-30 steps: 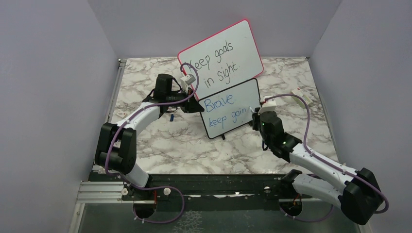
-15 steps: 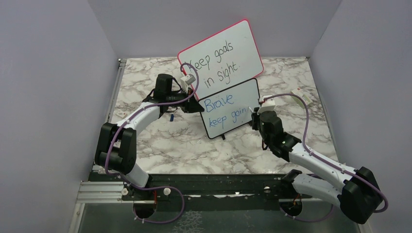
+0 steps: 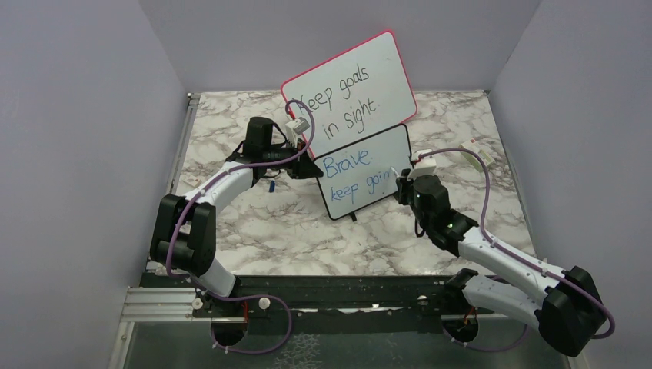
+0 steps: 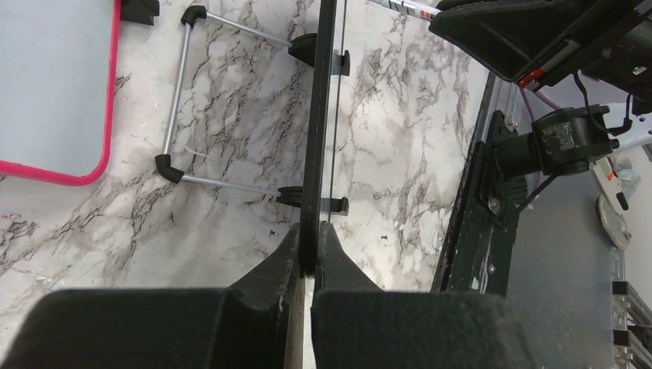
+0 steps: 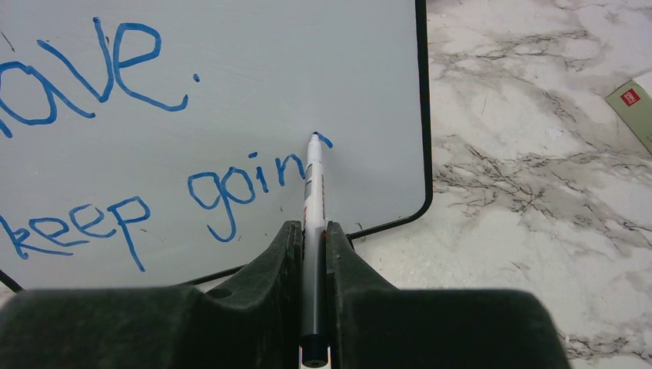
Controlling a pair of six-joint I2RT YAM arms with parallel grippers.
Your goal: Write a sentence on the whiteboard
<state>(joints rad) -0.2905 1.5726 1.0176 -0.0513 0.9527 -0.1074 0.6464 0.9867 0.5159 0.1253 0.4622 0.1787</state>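
The small black-framed whiteboard stands upright at the table's middle, seen face-on in the right wrist view and edge-on in the left wrist view. Blue writing reads "Brave." over "keep goin" plus a short fresh stroke. My left gripper is shut on the board's left edge; it also shows in the top view. My right gripper is shut on a white marker whose blue tip touches the board right of "goin". It sits at the board's right side in the top view.
A larger pink-framed board with black "Keep goals in sight." leans behind. Its corner shows in the left wrist view. A small blue cap lies under the left arm. A small box lies on the marble at right. Purple walls enclose the table.
The right gripper has shifted the marker slightly left and up at the end of the lower line, adding a stroke after "goin". The left arm and board have not moved.
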